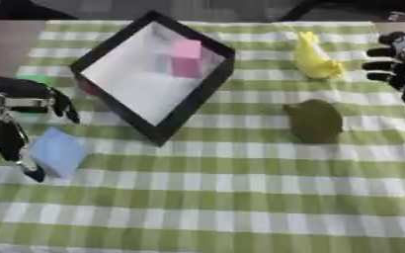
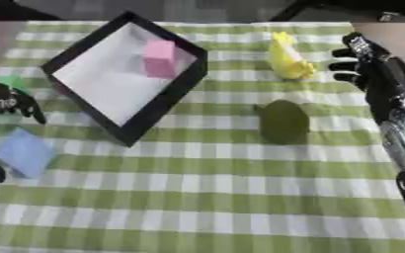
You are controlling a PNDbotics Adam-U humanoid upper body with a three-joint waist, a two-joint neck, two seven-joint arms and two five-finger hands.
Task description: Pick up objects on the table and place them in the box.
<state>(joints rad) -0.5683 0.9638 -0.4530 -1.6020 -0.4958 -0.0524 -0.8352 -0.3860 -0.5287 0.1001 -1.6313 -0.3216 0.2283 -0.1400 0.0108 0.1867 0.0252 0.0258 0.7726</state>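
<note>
Green-checked cloth covers the bench (image 1: 240,197). Beyond the left hand (image 1: 16,123) lies the box (image 1: 188,106), a pink block (image 1: 187,58) inside. Fingers spread around the blue block (image 1: 59,152); they should close squarely before lifting. The right hand (image 2: 366,62) hovers uncurled beside the yellow toy (image 2: 285,62).

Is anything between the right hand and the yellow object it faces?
Nothing visible: the right hand hovers beside the yellow object, with only bare checked cloth between them.
</note>
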